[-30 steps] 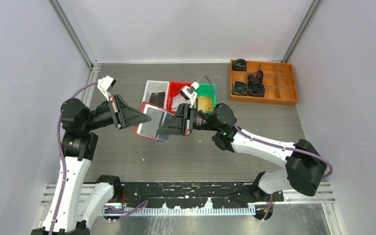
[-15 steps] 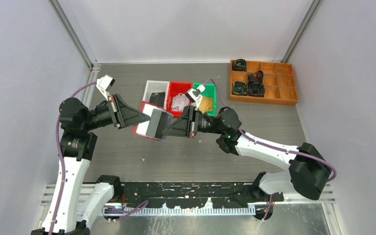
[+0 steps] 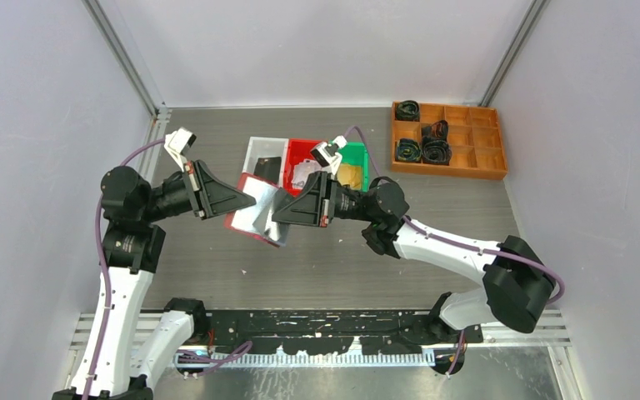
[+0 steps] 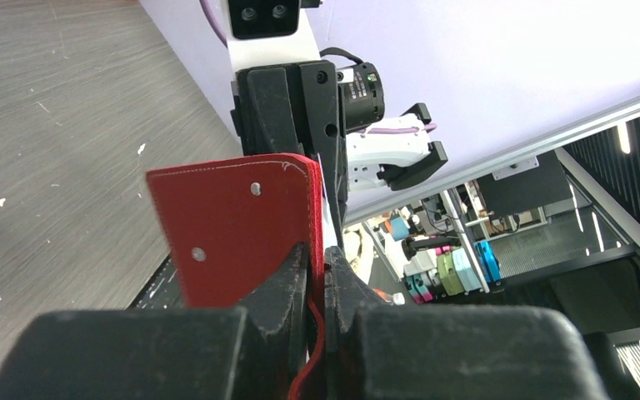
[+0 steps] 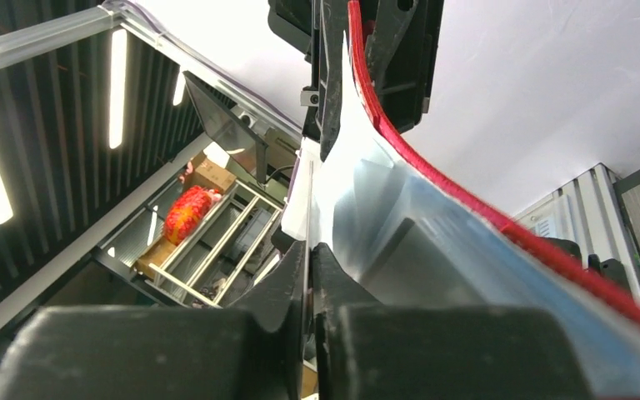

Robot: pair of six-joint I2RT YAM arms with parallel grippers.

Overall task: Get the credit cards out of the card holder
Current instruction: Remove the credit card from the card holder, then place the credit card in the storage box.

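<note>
The red card holder (image 3: 236,220) hangs in the air between both arms, and my left gripper (image 3: 250,200) is shut on its red edge (image 4: 242,225). Its pale clear-sleeved inside (image 5: 433,242) faces my right gripper (image 3: 275,212), which sits right against it. The jaws of the right gripper (image 5: 310,248) are pinched on the edge of a thin silvery credit card (image 3: 267,223) with only a hairline gap. This card slants down out of the holder. A dark card (image 3: 268,167), a pale card (image 3: 303,173) and a gold card (image 3: 350,177) lie in the bins behind.
A white bin (image 3: 254,148), a red plastic bin (image 3: 293,147) and a green bin (image 3: 363,162) stand in a row behind the grippers. An orange divided tray (image 3: 450,173) with black coiled items sits at the back right. Grey walls close in on both sides.
The right gripper has barely moved. The silvery card now tilts lower below the holder. The left arm has stayed put.
</note>
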